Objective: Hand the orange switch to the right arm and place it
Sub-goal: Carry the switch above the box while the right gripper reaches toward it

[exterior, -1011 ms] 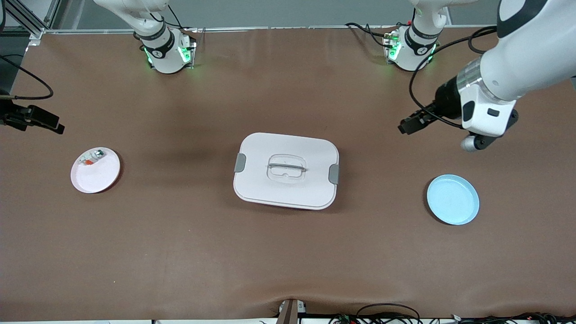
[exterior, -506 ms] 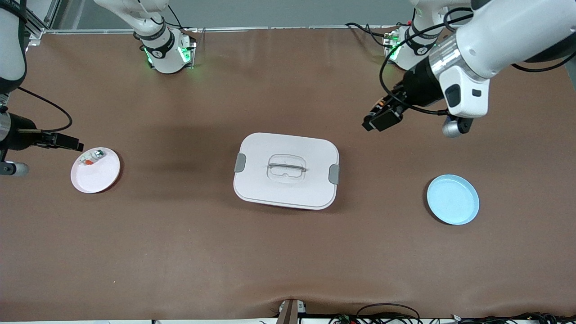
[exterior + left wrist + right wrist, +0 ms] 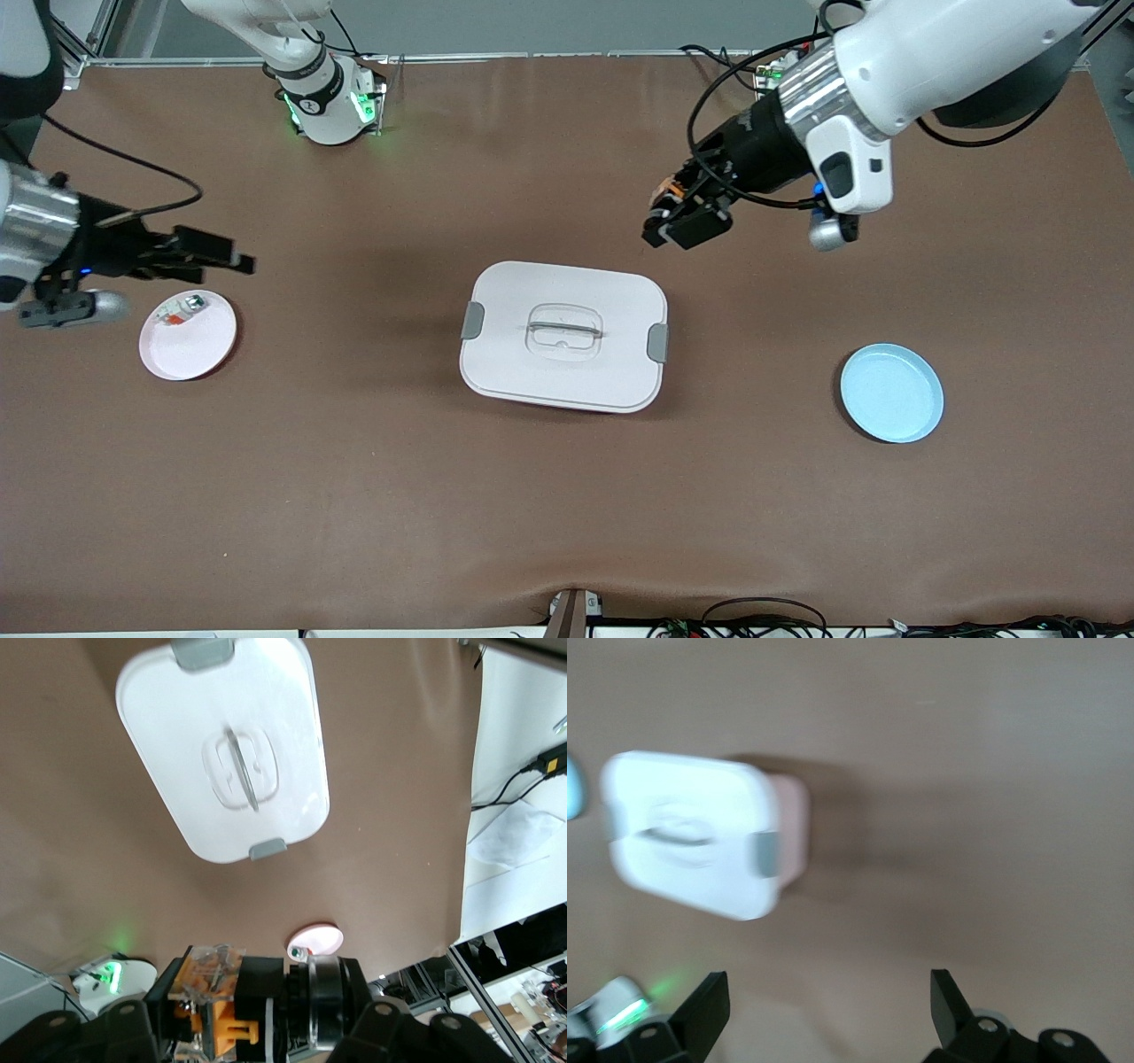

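While the left gripper (image 3: 678,221) is clenched on the orange switch (image 3: 215,1017) up in the air, over the bare table between the white lidded box (image 3: 563,335) and the left arm's base, I judge the step in hand to be the handover. In the left wrist view the switch sits crosswise between the fingers, its orange-and-black block showing beside the black body. The right gripper (image 3: 213,255) hangs with its fingers spread wide, over the table just by the pink plate (image 3: 199,350) at the right arm's end — well apart from the left one, with the box between them.

To do this well, I would bring both grippers together above the box, so a dropped switch lands somewhere easy to find. I would offer whichever end of the switch sticks out of the left fingers and line the open right jaws square to it. The right fingers should close fully before the left ones let go — the part is bulky and could twist or slip. The blue plate (image 3: 891,393) lies toward the left arm's end, and the pink plate already holds a small whitish part (image 3: 180,311).
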